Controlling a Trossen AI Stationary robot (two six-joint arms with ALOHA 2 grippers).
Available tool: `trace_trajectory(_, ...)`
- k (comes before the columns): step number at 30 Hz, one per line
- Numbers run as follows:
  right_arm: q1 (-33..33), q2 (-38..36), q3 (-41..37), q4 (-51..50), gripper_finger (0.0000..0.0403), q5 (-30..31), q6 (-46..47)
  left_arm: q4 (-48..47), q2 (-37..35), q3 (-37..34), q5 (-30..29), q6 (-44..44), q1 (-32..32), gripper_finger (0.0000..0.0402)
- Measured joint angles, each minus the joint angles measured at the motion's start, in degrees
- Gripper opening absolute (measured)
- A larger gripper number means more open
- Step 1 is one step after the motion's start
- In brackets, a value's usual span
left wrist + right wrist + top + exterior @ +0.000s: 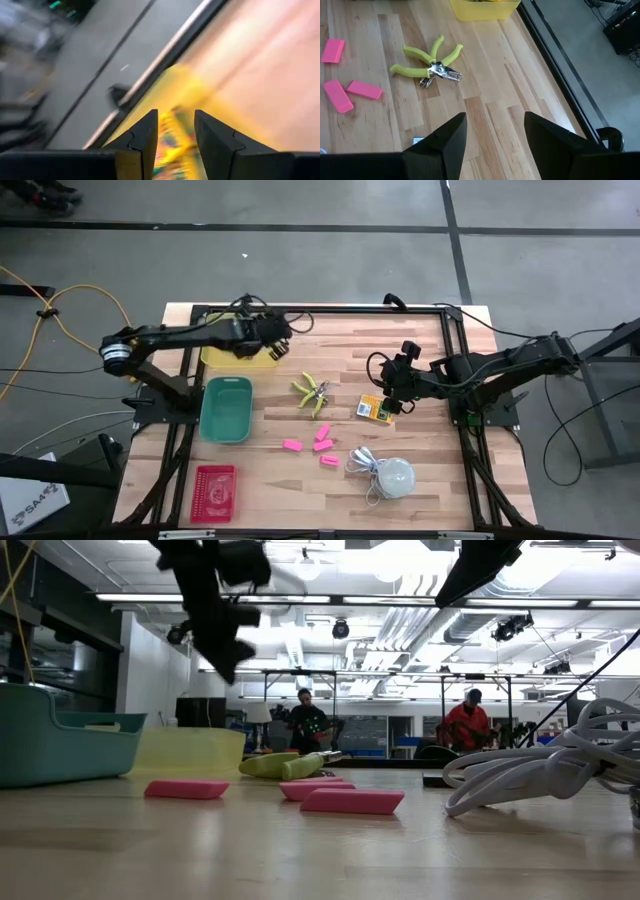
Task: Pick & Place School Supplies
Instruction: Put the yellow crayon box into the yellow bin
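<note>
My left gripper [277,337] hangs over the yellow bin [238,356] at the table's far left, part open and empty, with a small yellow-and-green box [172,142] in the bin below. It hangs well above the bin in the low view [228,650]. My right gripper [396,394] is open and empty well above another yellow-and-green box [373,409] that lies flat on the table. The lime-green-handled tool [312,393] lies at mid-table and also shows in the right wrist view [427,65]. Several pink erasers [322,442] lie nearer the front edge. The third box is not plainly in view. My left gripper has nothing between its two fingers [145,137], and the box lies in the bin beyond them. The whole box lies below the fingertips. The view is blurred.
A teal bin [227,408] stands in front of the yellow bin, and a red basket [213,492] sits at the front left. A white dome with a coiled cord [392,477] lies at the front right. People stand in the room beyond the table [468,725].
</note>
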Motion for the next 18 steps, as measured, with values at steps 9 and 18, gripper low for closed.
trace_trajectory(9,-0.2,0.0,-0.1,-0.8,0.019,0.1,2.5,12.1,-3.0,0.0,11.4,0.4,-11.7,0.0117)
trace_trajectory(18,-2.4,0.1,-6.4,-0.7,0.019,-2.6,6.8,18.0,-1.5,0.1,15.7,-1.3,-16.6,0.0117)
